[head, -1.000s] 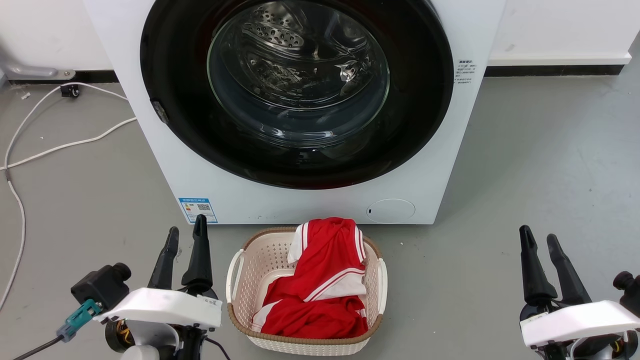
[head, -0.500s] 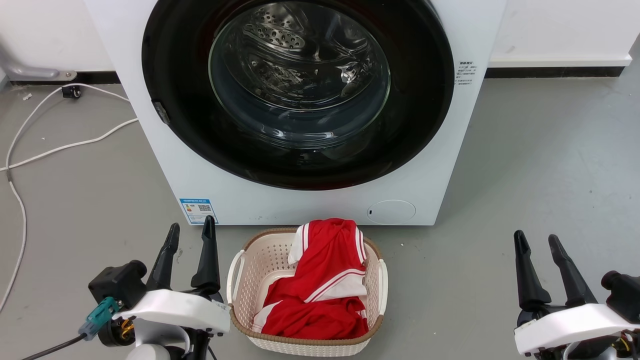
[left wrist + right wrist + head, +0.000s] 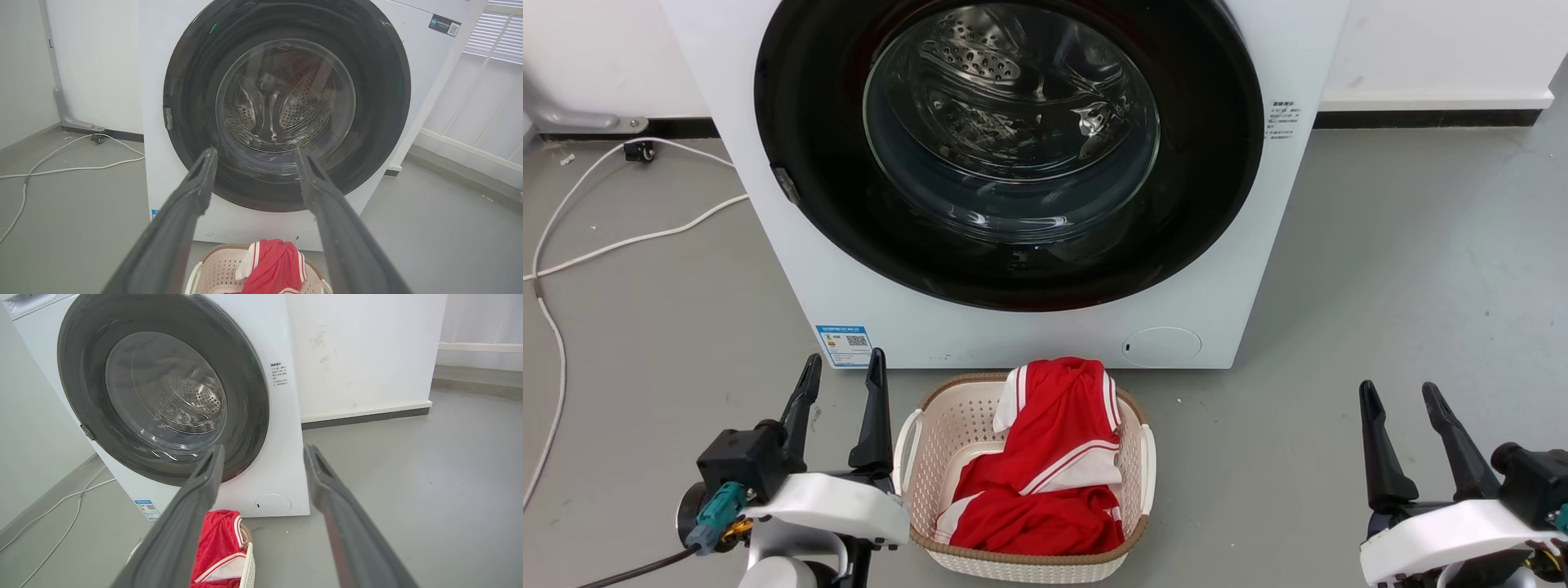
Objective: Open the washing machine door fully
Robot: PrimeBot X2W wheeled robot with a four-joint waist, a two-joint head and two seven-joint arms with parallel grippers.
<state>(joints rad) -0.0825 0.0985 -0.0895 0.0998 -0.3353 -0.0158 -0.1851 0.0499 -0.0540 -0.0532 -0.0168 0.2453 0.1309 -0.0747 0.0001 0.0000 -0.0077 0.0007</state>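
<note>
Between spread left gripper (image 3: 843, 357) and spread right gripper (image 3: 1396, 385), beige basket (image 3: 939, 441) with red cloth (image 3: 1045, 469) before shut washing machine door (image 3: 1205, 163).

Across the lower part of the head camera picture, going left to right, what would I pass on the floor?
white cable → left gripper, jaws apart → laundry basket holding red clothing → right gripper, jaws apart.

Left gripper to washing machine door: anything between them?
Head view: only bare floor and the washing machine front between left gripper and door; the basket sits aside.
</note>
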